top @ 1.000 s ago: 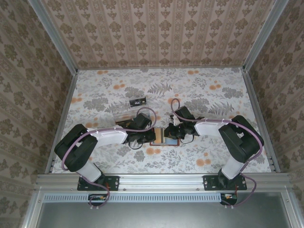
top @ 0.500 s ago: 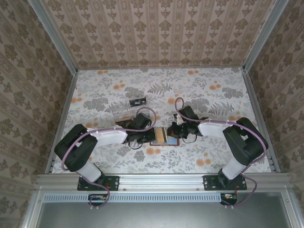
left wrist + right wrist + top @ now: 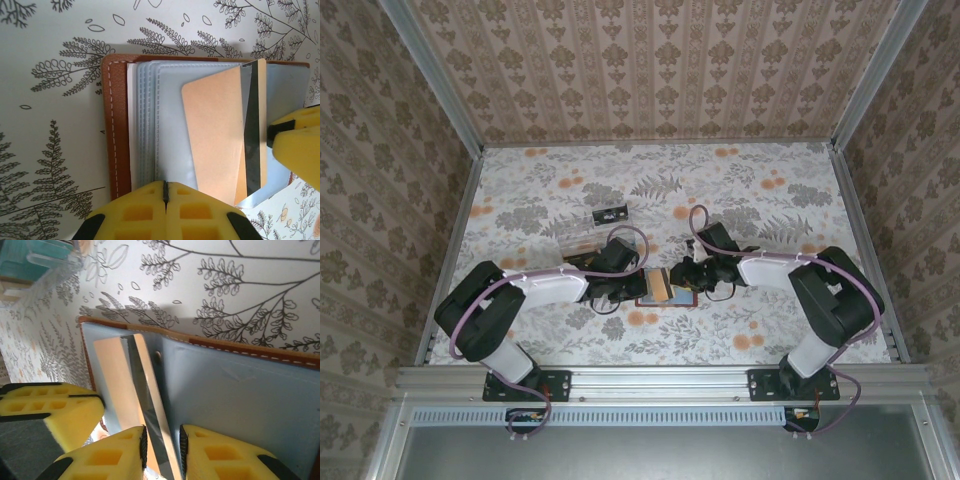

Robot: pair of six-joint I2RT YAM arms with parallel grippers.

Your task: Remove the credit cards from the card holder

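The brown card holder lies open on the floral table, blue-grey pockets up. A tan credit card sticks partly out of a pocket. It has a dark stripe along one edge. My right gripper is open, and its pads straddle that striped card with a gap. My left gripper is shut, its tips pressed against the holder's pockets. I cannot tell whether a pocket leaf is pinched.
A clear plastic piece with coloured cards lies just beyond the left arm. A small dark card rests farther back. The two grippers face each other closely over the holder, and patterned walls enclose the table.
The right gripper's jaws have parted from shut to a small gap around the striped card. The right arm edged slightly right. The left gripper and the holder have stayed put.
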